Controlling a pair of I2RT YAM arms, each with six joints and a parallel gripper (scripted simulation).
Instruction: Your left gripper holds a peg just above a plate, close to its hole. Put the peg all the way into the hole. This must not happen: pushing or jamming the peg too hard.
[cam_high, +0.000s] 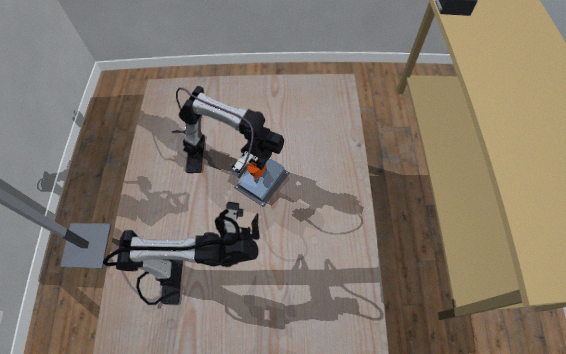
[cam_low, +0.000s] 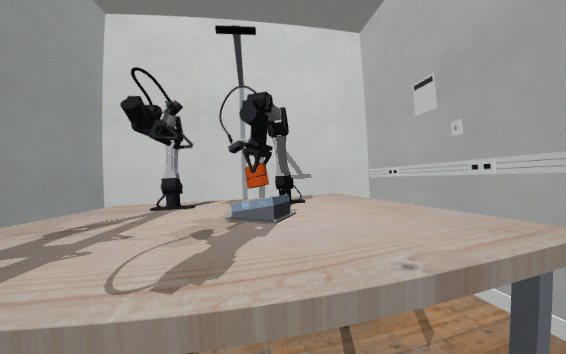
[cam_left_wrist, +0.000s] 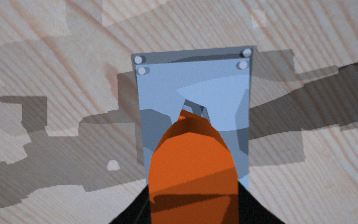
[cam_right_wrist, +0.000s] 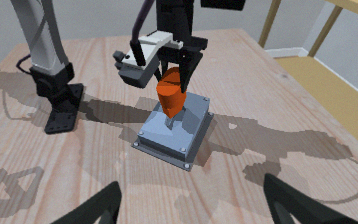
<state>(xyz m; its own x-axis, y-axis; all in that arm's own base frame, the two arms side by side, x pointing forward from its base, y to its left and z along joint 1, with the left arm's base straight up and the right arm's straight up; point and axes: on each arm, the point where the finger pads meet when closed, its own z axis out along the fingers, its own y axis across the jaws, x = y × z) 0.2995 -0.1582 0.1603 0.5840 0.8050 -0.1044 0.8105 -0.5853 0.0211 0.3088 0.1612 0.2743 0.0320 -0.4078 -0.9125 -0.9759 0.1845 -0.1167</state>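
Observation:
An orange peg (cam_high: 256, 170) (cam_low: 257, 177) (cam_left_wrist: 194, 165) (cam_right_wrist: 171, 100) is held, slightly tilted, between the fingers of my left gripper (cam_low: 257, 164) (cam_right_wrist: 173, 89). The blue-grey plate (cam_high: 257, 193) (cam_low: 255, 211) (cam_left_wrist: 155, 87) (cam_right_wrist: 162, 137) lies on the table below it. The exterior view shows a small gap between peg and plate top. The hole (cam_left_wrist: 192, 106) (cam_right_wrist: 170, 121) shows partly beside the peg's lower end in the left wrist view; the peg hides the rest. My right gripper (cam_right_wrist: 189, 184) is open and empty, above the table and away from the plate.
The wooden table (cam_high: 320, 125) (cam_low: 350, 250) carries both arm bases. In the top view, a grey post base (cam_high: 95, 255) stands at the left and a tall wooden shelf (cam_high: 505, 100) stands beyond the table's right edge. Arm shadows cross the table and plate.

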